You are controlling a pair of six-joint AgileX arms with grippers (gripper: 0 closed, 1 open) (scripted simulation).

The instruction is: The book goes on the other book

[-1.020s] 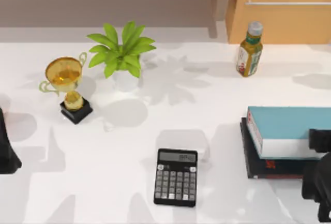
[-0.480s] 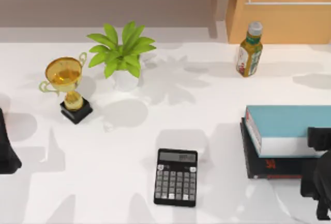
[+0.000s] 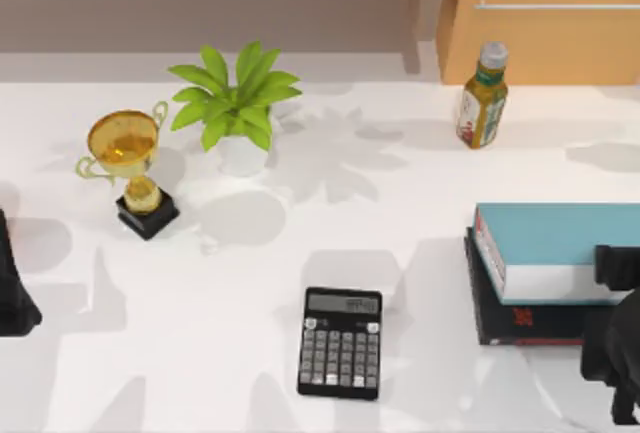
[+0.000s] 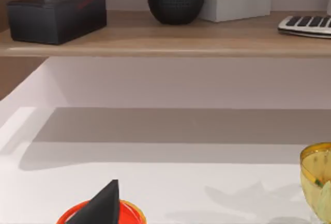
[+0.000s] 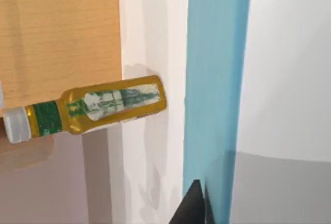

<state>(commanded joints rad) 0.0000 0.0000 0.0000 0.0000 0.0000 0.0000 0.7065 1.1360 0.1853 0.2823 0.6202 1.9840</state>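
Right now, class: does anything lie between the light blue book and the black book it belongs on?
Nothing visible does. The light blue book already lies directly on the black book at the table's right side, with the right gripper beside them.

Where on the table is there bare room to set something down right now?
Widest bare patch: between the calculator, trophy and left gripper. Another lies between the potted plant, bottle and teal book. Crowded at the right edge: teal book stacked on black book, right gripper against them.
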